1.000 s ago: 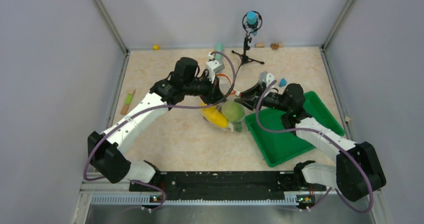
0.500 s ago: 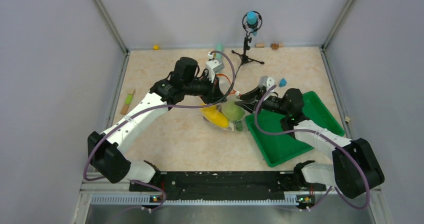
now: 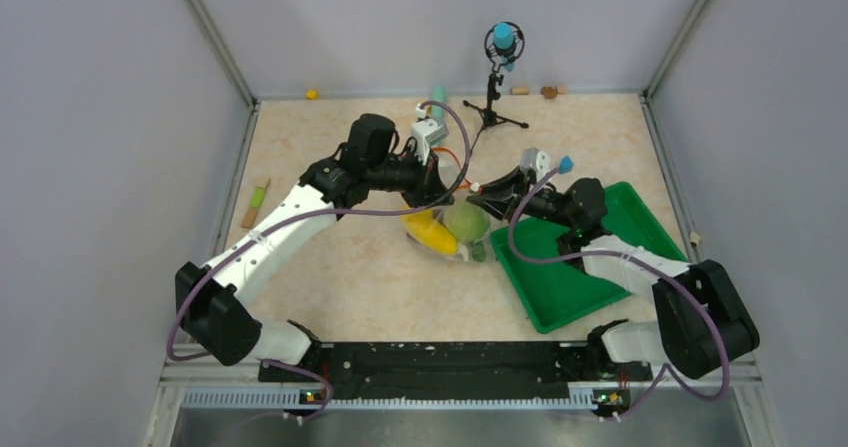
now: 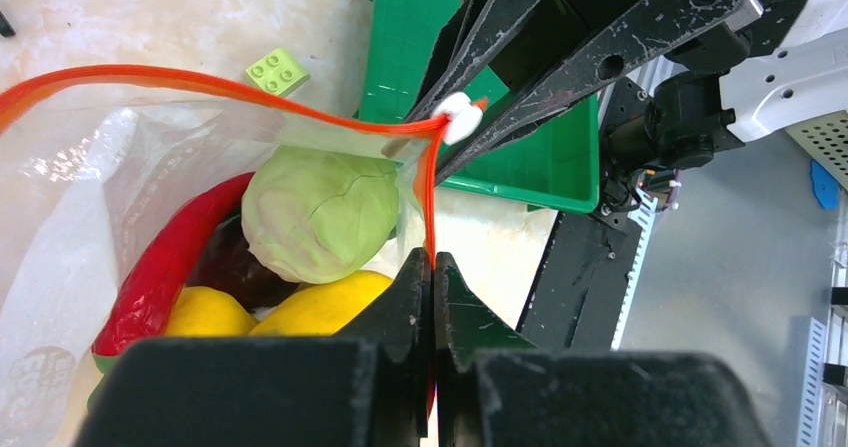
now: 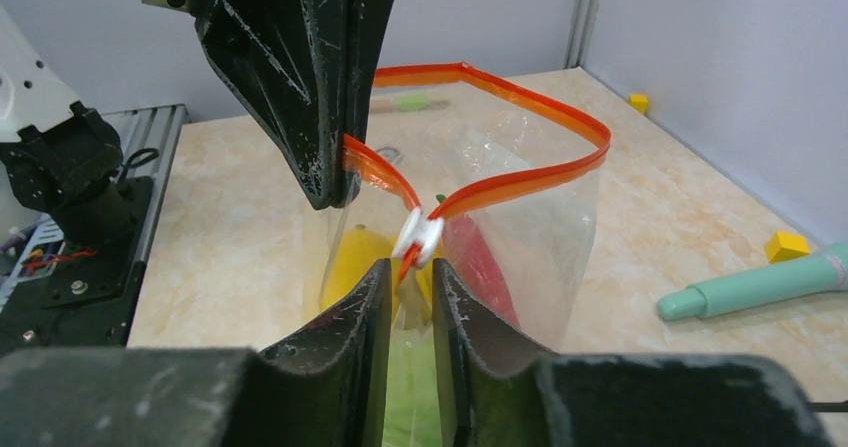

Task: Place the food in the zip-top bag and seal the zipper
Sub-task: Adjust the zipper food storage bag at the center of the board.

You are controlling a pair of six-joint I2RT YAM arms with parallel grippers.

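Overhead, the bag (image 3: pixel 455 229) is mostly hidden under both arms, just beside the tray (image 3: pixel 570 287); only yellow and green show through. Its bottom is cut off in both wrist views. Clear and crinkled, it holds a green ball (image 4: pixel 320 212), a chili (image 4: pixel 170 267), yellow pieces (image 4: pixel 310 307) and a dark piece (image 4: pixel 235 272), half buried. The zipper (image 4: pixel 200 77) gapes in a wide loop. The left gripper (image 4: pixel 432 262) is pressed together on the strip. The right gripper (image 5: pixel 410 267) is closing around it just under the slider (image 5: pixel 418 237), jaws still slightly apart.
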